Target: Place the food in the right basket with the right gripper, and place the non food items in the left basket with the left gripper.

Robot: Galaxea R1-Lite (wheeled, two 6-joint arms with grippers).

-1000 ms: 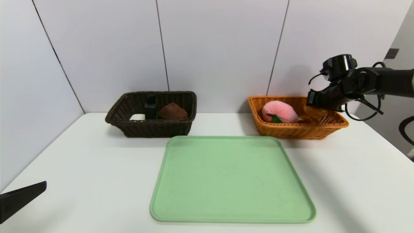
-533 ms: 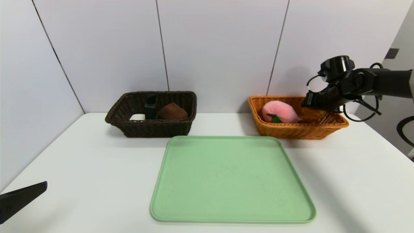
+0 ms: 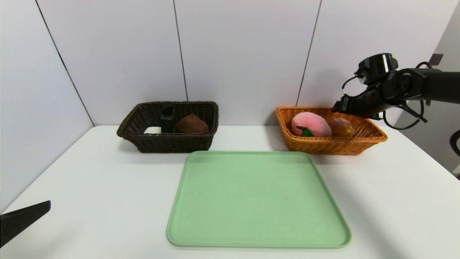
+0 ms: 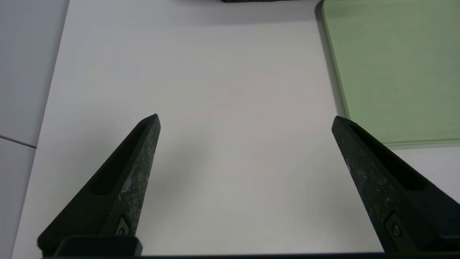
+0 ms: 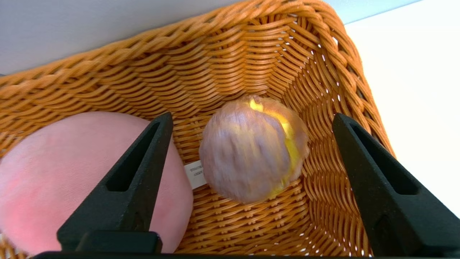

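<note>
Head view: the black right gripper [image 3: 339, 108] hovers at the orange wicker basket [image 3: 334, 145], pink plush fruit [image 3: 311, 124] inside!
Left wrist view: the black left gripper [image 4: 246, 120], jaws wide, hangs over the white bench [image 4: 244, 72]; right wrist view: open jaws above the round brown-and-yellow item [image 5: 253, 149], in the basket.

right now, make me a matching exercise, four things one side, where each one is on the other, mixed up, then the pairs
1. pink plush
2. brown item
3. right gripper
4. left gripper

A. in the dark basket
B. open above the table's bare left side
C. in the orange basket, with a green leaf
D. open over the round food

Pairs: 1-C, 2-A, 3-D, 4-B
</note>
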